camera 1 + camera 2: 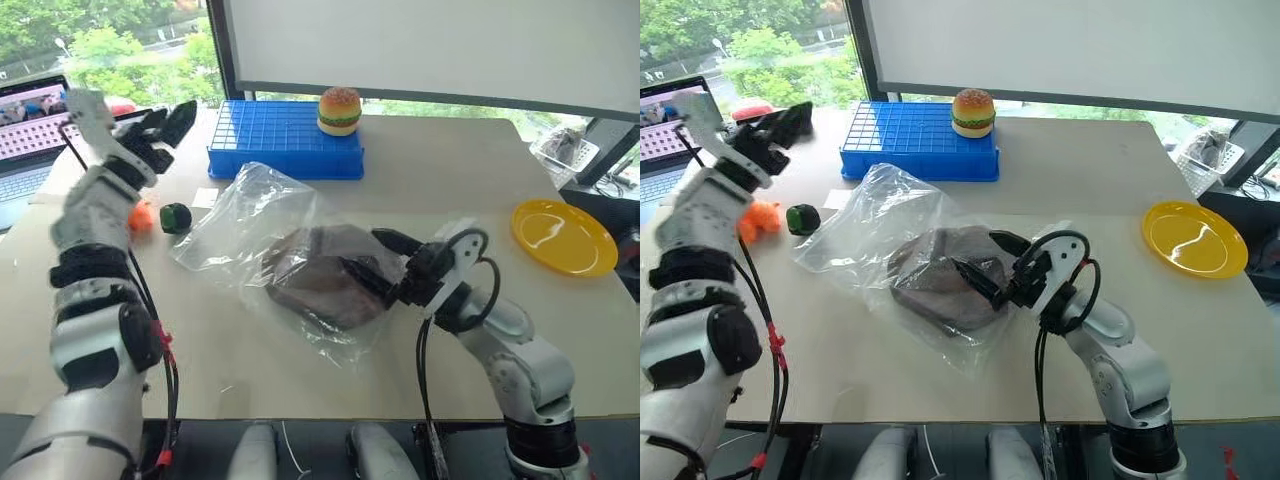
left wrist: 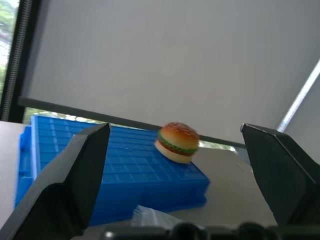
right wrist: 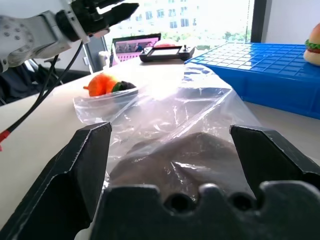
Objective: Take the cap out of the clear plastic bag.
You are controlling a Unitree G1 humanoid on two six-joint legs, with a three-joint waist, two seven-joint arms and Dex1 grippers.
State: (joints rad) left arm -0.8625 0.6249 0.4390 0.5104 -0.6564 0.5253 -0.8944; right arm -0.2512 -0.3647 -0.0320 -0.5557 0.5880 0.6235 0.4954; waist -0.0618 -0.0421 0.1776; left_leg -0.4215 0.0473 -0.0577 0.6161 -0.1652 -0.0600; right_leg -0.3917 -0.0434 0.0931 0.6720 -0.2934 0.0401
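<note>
Cap [image 1: 325, 275] is lying inside the clear plastic bag [image 1: 245, 225] in the middle of the tabletop [image 1: 450, 180]. Right gripper [image 1: 372, 258] is hovering at the bag's near edge, fingers spread wide, clamping nothing. Left gripper [image 1: 165, 122] is hanging raised above the tabletop's left side, jaws apart and empty. Farther back, a toy burger [image 1: 340, 110] is sitting on a blue tray [image 1: 275, 140].

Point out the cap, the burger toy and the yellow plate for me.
cap [image 1: 940, 275], right eye view, middle of the brown fabric inside the bag
burger toy [image 1: 340, 110], left eye view, its middle
yellow plate [image 1: 563, 237], left eye view, bare centre
</note>
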